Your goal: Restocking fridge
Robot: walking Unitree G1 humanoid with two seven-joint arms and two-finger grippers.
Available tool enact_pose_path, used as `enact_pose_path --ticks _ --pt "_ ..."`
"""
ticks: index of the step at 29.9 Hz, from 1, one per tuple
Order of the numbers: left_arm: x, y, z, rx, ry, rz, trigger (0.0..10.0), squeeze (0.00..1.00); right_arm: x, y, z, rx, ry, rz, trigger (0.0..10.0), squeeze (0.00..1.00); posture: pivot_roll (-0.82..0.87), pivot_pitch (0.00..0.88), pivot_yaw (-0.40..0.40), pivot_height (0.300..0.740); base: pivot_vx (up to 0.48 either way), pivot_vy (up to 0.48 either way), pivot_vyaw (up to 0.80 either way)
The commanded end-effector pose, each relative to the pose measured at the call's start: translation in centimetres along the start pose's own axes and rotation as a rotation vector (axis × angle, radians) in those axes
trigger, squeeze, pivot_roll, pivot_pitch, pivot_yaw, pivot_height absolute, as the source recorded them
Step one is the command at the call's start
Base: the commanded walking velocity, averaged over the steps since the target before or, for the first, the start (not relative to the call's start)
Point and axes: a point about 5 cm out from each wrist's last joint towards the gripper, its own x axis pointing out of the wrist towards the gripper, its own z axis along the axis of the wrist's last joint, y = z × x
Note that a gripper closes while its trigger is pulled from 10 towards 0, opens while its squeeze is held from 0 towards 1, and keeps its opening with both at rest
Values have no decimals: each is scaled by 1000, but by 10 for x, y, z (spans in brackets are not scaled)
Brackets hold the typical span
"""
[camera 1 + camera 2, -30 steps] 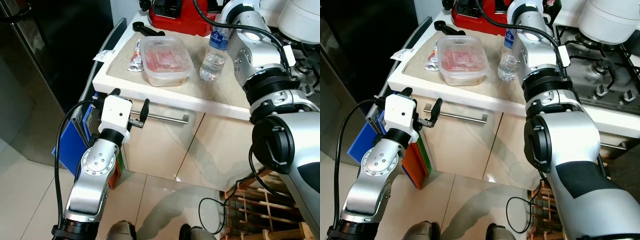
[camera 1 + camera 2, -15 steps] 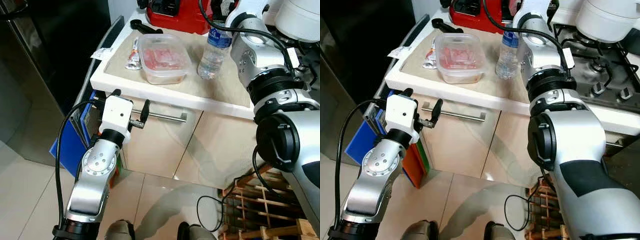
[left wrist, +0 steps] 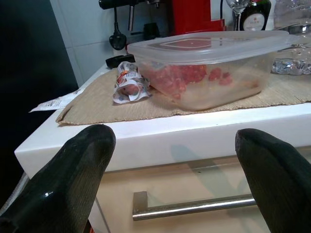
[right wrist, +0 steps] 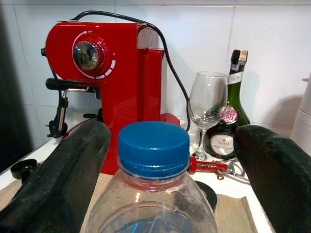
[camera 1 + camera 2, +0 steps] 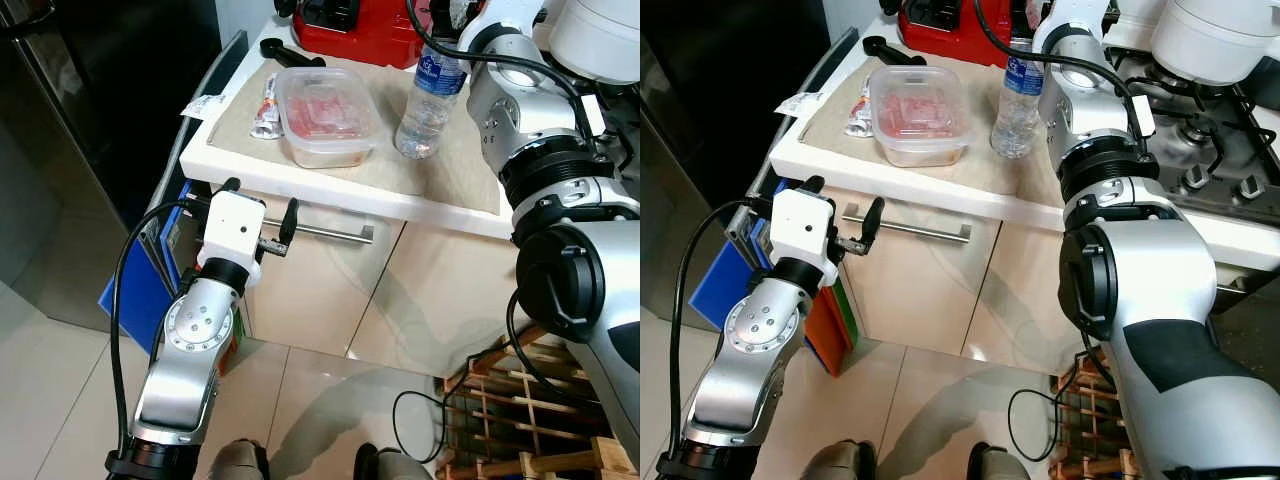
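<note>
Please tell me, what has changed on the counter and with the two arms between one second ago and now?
The camera shifted, so the whole picture slid. The right gripper has reached further over the counter and now brackets the water bottle, fingers open at either side of its blue cap, not yet closed. The left gripper stays open below the counter edge. The food container and small packet have not moved.

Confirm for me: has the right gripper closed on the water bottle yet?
No, in the right wrist view the two black fingers stand wide apart on either side of the water bottle, touching neither its blue cap nor its shoulders.
</note>
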Motion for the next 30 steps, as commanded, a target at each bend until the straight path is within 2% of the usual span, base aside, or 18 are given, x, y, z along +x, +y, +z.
enact_pose_path --ticks 1,2,3,8,22,28,30 --pt "1 -3 1 1 -1 -9 10000 0 3 -1 11 8 -5 -8 2824 0 183 136 -69 740 0 0 0" --pt "1 -3 1 1 -1 -9 10000 0 3 -1 11 8 -5 -8 2824 0 183 136 -69 740 0 0 0" --pt "1 -3 1 2 0 -9 10000 0 3 -1 9 25 3 -3 0 0 183 135 -70 740 0 0 0" --pt "2 -4 1 3 1 -7 10000 0 3 -3 8 39 19 -13 0 0 180 134 -71 740 0 0 0" --pt "5 -5 0 2 -2 -9 10000 0 5 -4 26 17 -42 8 0 0 163 117 -71 740 0 0 0" --pt "6 -6 -1 1 -3 -8 10000 0 5 -3 25 19 -40 19 0 0 162 114 -74 740 0 0 0" --pt "6 -6 -1 2 -3 -7 10000 0 5 -2 22 50 -15 29 0 0 161 112 -74 740 0 0 0"
